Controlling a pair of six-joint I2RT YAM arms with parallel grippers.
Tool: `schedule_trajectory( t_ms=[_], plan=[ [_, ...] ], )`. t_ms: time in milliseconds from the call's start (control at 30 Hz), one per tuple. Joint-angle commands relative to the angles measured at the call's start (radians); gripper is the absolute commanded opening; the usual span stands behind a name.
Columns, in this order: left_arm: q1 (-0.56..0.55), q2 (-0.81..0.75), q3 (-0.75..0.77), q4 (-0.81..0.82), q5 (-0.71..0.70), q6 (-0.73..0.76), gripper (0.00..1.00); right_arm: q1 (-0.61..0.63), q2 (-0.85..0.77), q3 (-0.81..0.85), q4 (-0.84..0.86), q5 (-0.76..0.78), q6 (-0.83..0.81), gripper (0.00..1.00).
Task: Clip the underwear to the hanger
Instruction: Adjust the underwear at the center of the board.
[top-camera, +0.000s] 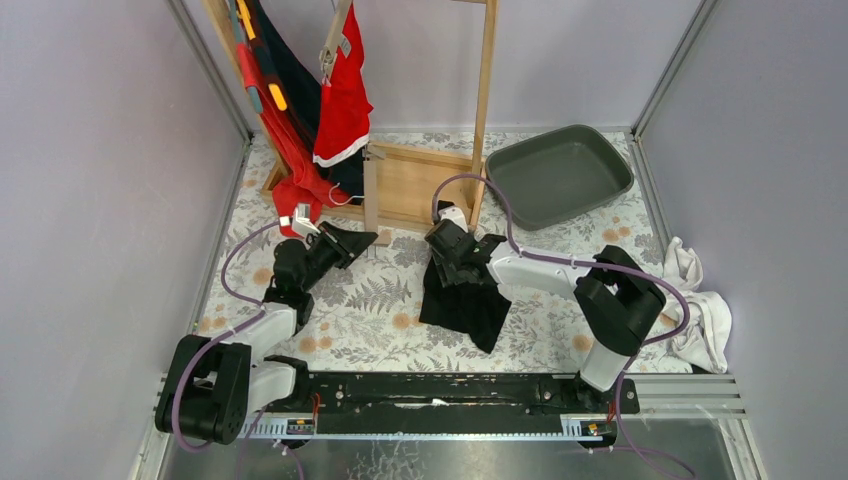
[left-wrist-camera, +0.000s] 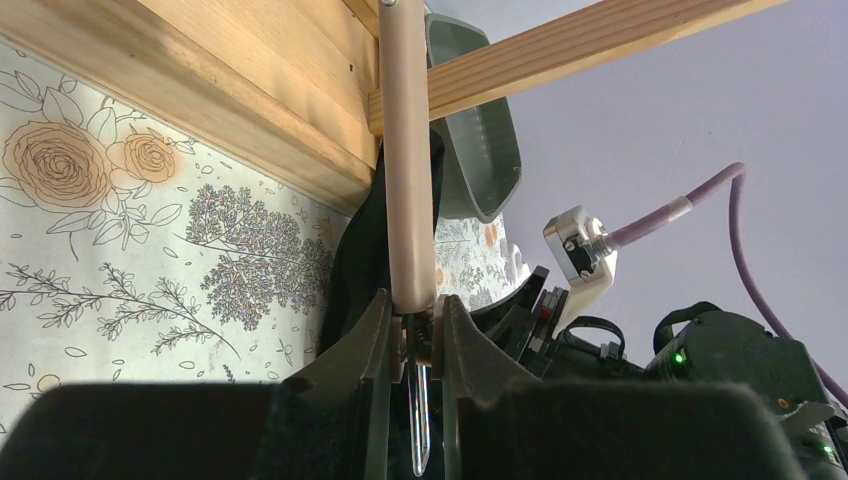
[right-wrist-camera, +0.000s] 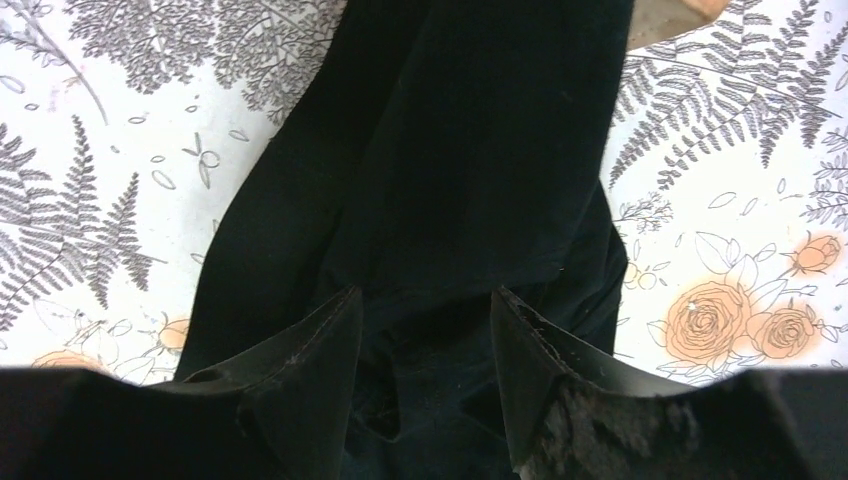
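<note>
The step in hand looks like bringing garment and clip together, with nothing fastened yet. The left gripper is pinched narrow on the lower end of the pale pink hanger, whose bar runs up in front of the wooden rack; a small clip part and a clear sliver sit between its fingers, though I cannot tell whether the clip is being squeezed apart. The black underwear lies on the floral tablecloth just right of the hanger, its upper edge under the right gripper. From the right wrist camera that gripper's fingers stand well apart with dark cloth bunched between them, so it seems poised over the fabric and not firmly clamped. In the left wrist view a fold of the black cloth shows behind the hanger bar. The next move probably calls for the right arm to pinch the waistband edge and feed it into the clip while the left arm steadies the hanger
</note>
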Motion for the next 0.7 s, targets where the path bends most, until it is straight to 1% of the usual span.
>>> schedule_trajectory(
  t_ms=[0,267,500,533,600,667],
  plan=[
    [0.009,0.001,0.003,0.072,0.009,0.016,0.0,0.032,-0.012,0.007,0.011,-0.015,0.02,0.58],
    [0.011,0.003,0.001,0.071,0.006,0.017,0.0,0.066,0.01,0.027,0.02,-0.025,0.031,0.61],
    [0.012,0.0,-0.003,0.071,0.006,0.017,0.0,0.065,0.086,0.038,0.008,-0.038,0.048,0.57],
    [0.012,0.0,-0.004,0.07,0.007,0.017,0.0,0.065,0.093,0.038,0.01,-0.039,0.051,0.55],
    [0.014,0.0,-0.005,0.07,0.008,0.017,0.0,0.066,0.096,0.032,0.016,-0.029,0.054,0.47],
    [0.014,-0.001,-0.005,0.07,0.008,0.017,0.0,0.064,0.08,0.026,0.014,0.002,0.058,0.35]
  ],
)
